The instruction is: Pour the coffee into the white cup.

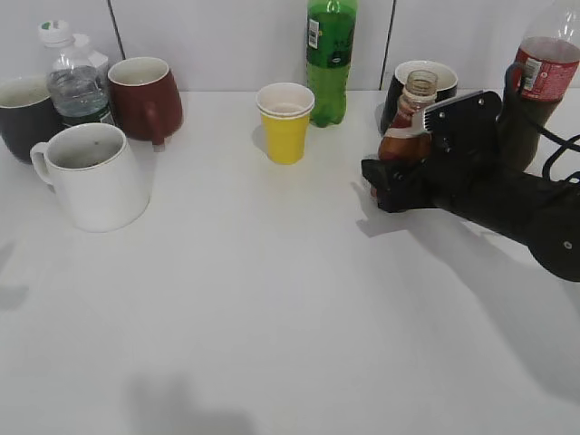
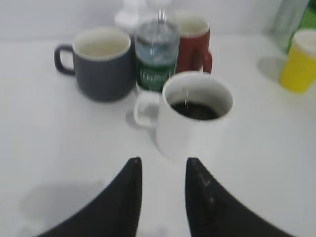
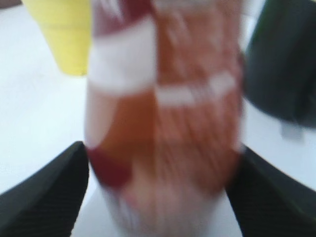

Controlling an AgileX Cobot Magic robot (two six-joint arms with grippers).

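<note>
The coffee bottle, light brown with a red-and-white label and no cap, stands upright at the right of the table. My right gripper is open around its lower body; in the right wrist view the bottle fills the gap between the jaws and is blurred. The white cup stands at the far left, handle to the left. In the left wrist view the white cup holds some dark liquid. My left gripper is open and empty just in front of it, and is out of the exterior view.
Behind the white cup stand a dark grey mug, a water bottle and a red-brown mug. A yellow paper cup and a green bottle stand at the back middle. A black mug and a cola bottle stand behind the coffee.
</note>
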